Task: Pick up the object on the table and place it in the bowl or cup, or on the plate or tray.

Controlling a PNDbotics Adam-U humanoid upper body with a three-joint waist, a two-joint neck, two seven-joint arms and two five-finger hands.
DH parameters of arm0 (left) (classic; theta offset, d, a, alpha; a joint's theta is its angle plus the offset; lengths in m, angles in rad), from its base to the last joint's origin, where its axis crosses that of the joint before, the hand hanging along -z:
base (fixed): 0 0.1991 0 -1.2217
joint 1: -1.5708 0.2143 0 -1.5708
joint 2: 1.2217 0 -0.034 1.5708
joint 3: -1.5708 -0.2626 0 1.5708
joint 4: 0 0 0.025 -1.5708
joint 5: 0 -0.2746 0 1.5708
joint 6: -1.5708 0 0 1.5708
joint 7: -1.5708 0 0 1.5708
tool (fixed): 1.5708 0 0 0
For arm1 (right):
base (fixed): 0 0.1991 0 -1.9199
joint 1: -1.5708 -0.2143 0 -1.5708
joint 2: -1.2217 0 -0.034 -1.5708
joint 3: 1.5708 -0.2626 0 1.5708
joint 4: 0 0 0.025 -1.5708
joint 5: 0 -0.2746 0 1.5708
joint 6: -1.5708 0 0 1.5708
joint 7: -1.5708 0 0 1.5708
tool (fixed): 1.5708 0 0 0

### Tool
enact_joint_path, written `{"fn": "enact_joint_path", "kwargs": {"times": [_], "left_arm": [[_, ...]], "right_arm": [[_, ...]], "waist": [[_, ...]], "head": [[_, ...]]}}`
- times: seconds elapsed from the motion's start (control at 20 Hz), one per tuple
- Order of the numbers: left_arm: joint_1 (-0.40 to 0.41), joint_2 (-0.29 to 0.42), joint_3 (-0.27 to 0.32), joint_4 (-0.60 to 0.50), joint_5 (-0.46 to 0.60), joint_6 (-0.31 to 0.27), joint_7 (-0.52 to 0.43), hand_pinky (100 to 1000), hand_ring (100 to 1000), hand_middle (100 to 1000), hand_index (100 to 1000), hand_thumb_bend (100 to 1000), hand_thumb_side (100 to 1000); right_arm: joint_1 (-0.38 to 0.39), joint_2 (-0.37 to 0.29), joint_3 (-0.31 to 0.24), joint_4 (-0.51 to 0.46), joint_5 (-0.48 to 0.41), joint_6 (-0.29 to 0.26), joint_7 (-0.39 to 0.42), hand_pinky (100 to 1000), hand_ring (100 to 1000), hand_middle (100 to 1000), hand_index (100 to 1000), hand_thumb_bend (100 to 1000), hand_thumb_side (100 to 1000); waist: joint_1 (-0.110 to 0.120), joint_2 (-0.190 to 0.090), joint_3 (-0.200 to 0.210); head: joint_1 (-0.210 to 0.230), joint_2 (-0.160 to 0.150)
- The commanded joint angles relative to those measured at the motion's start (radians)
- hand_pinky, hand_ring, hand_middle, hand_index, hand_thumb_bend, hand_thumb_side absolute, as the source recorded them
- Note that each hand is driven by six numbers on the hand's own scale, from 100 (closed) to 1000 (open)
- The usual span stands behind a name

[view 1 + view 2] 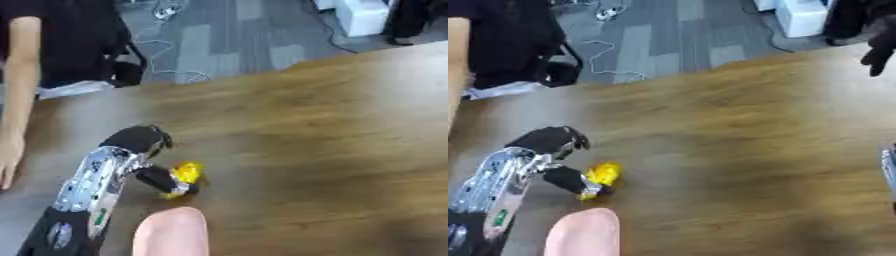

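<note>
Left hand [140,160] on table [332,150], fingers curled, pinching yellow object [186,174] at fingertips. Pink container [171,232] just below hand.

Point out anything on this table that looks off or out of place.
Nothing looks out of place on the wooden table. The left hand touches a small yellow object; a pink container sits at the near edge, partly out of view.

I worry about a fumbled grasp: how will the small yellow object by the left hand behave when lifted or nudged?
The yellow object is small beside the left hand, so probably light. Its rounded, lumpy outline suggests it may roll or skid on the smooth wooden table if nudged. Its stiffness cannot be told; the fingers touch its edge.
</note>
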Motion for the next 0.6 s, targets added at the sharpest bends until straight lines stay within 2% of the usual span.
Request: {"fn": "enact_joint_path", "kwargs": {"times": [0.05,0.55,0.6], "left_arm": [[-0.008,0.009,0.014,0.01,-0.015,0.004,0.01,346,582,718,832,845,741],[-0.021,0.002,0.026,0.072,-0.041,0.015,0.019,349,571,709,826,777,764],[-0.024,-0.001,0.027,0.082,-0.043,0.016,0.02,348,568,705,823,723,783]], "right_arm": [[-0.016,-0.021,-0.004,-0.013,-0.002,0.0,0.0,204,368,483,724,100,1000],[-0.016,-0.022,-0.005,-0.013,-0.002,0.001,-0.002,204,368,484,723,100,1000],[-0.015,-0.022,-0.006,-0.013,-0.003,0.002,-0.002,206,369,486,722,100,1000]], "waist": [[-0.005,-0.006,-0.001],[-0.007,-0.011,-0.009],[-0.007,-0.012,-0.01]], "head": [[0.01,-0.003],[0.003,-0.003],[0.002,-0.003]]}}
